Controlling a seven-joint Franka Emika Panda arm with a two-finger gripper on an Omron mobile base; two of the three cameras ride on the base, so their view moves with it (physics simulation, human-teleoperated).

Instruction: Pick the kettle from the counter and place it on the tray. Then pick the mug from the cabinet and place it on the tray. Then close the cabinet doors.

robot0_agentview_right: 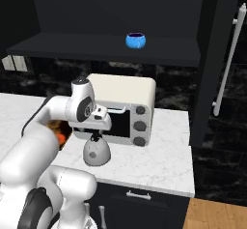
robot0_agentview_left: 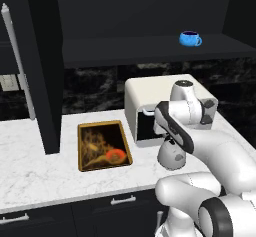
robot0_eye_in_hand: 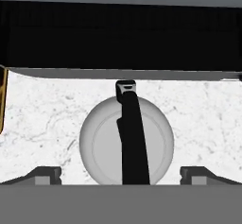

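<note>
The grey dome kettle [robot0_agentview_right: 96,152] stands on the marble counter [robot0_agentview_right: 164,160] in front of a white oven. My gripper [robot0_agentview_right: 96,136] hangs straight above it, open. In the hand view the kettle [robot0_eye_in_hand: 126,140] lies right below, its black handle [robot0_eye_in_hand: 130,133] running between my two fingertips [robot0_eye_in_hand: 45,175], which stand wide apart on either side. The arm partly hides the kettle [robot0_agentview_left: 172,157]. The tray [robot0_agentview_left: 102,146] lies flat to its left with nothing on it. On the shelf of the open cabinet [robot0_agentview_left: 150,48] sits the blue mug [robot0_agentview_left: 190,39], also seen as mug [robot0_agentview_right: 135,40].
A white toaster oven [robot0_agentview_left: 145,106] stands close behind the kettle. One open cabinet door [robot0_agentview_left: 35,71] with a silver handle [robot0_agentview_left: 17,61] juts over the counter left of the tray; the other door [robot0_agentview_right: 212,64] hangs open on the right. Dark drawers [robot0_agentview_left: 122,201] sit below.
</note>
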